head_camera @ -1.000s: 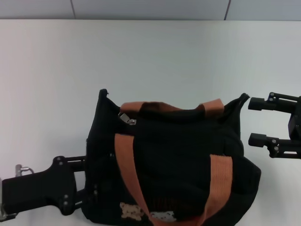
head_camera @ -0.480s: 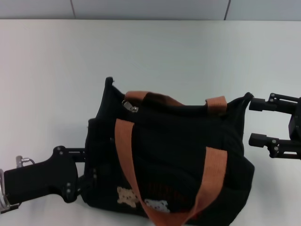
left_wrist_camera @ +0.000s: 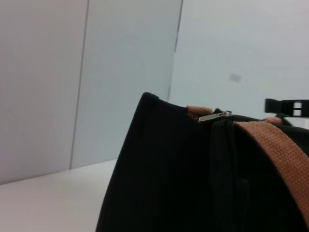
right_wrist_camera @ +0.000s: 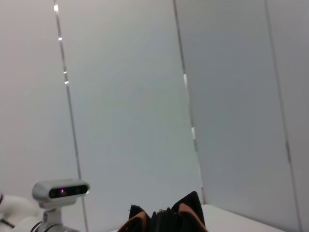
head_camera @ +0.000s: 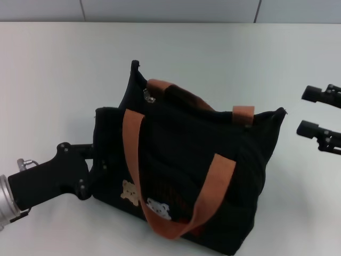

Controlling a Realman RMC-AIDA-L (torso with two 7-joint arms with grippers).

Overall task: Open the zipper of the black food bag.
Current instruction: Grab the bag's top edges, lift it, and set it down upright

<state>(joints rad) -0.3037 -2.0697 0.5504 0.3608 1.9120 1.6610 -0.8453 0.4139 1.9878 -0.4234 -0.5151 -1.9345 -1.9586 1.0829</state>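
Note:
The black food bag (head_camera: 186, 160) stands upright and turned at an angle on the white table, with orange-brown handles (head_camera: 133, 154) and bear patches on its front. Its zipper (head_camera: 213, 109) runs along the top edge, and the silver pull tab (head_camera: 148, 96) hangs near the far left end. My left gripper (head_camera: 95, 166) holds the bag's left end, fingertips hidden by the fabric. Off the bag's right end, my right gripper (head_camera: 309, 111) stands open and apart from it. The left wrist view shows the bag's end (left_wrist_camera: 164, 164), the pull tab (left_wrist_camera: 215, 116) and the right gripper (left_wrist_camera: 287, 107) beyond.
The white table (head_camera: 64, 69) reaches back to a grey panelled wall. The right wrist view shows only the bag's top (right_wrist_camera: 166, 218), wall panels and my left arm's wrist camera (right_wrist_camera: 60, 190).
The bag has swung round and moved farther back and to the left with my left gripper. My right gripper has drawn back to the right, away from the bag's end.

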